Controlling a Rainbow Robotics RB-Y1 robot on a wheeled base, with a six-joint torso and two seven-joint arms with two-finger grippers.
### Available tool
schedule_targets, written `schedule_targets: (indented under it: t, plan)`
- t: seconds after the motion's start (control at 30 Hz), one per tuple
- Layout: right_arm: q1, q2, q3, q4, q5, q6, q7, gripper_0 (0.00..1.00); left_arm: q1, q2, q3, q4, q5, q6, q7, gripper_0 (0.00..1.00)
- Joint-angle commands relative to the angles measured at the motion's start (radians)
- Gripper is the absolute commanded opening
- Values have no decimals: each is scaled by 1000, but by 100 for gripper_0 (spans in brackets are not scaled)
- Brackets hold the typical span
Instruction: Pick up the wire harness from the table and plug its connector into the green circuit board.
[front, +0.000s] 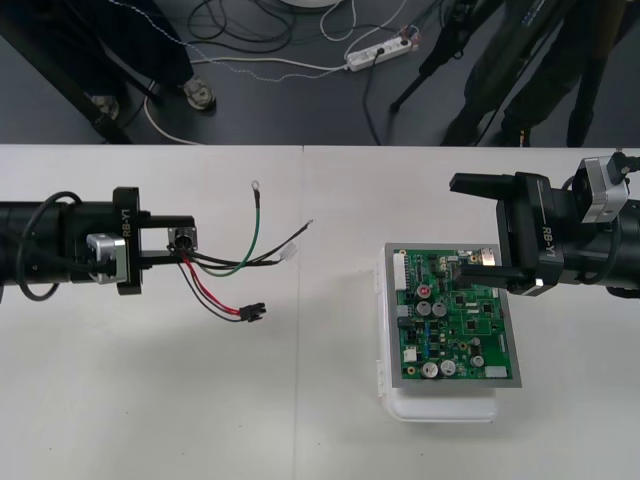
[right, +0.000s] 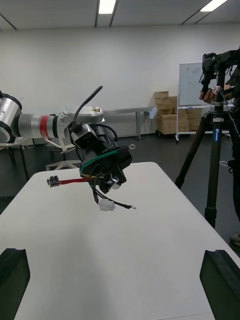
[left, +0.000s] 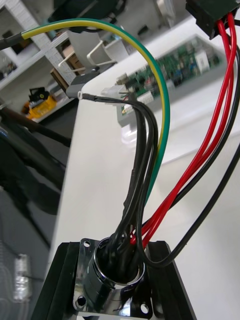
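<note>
The left tool is pinching the round metal socket of the wire harness by its flange, holding it clear of the table; the wires are fanning out from the fingers toward the robot's right; the black plug is hanging free on the red and black pair, not in the green circuit board; the board is sitting on its white base farther right, with bare table between; the plug's long axis appears to be pointing roughly boardward; the right tool, fingers spread wide, is hovering over the board's far right corner, the nearer arm to the board.
</note>
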Motion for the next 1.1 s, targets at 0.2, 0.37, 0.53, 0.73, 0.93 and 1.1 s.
schedule_targets:
  t: [0.2, 0.37, 0.53, 0.73, 0.93, 1.1]
  plan:
    - [5, -25, -20, -42, -17, -7, 38, 100, 44, -125, -9, -6, 14, -137, 251, 0]
    - [5, -25, -20, -46, -20, -7, 35, 100, 52, -129, -68, -6, 34, -149, 362, 0]
    - [6, -25, -20, -54, -28, -7, 32, 100, 72, -129, -113, -13, 72, -153, 474, 0]
    - [6, -25, -20, -55, -31, -7, 29, 100, 109, -132, -148, -65, 78, -155, 624, 0]
    - [6, -25, -20, -55, -26, -7, 28, 100, 115, -132, -173, -114, 78, -173, 798, 0]
    - [6, -25, -20, -55, -23, -7, 18, 100, 101, -132, -176, -154, 74, -207, 949, 0]
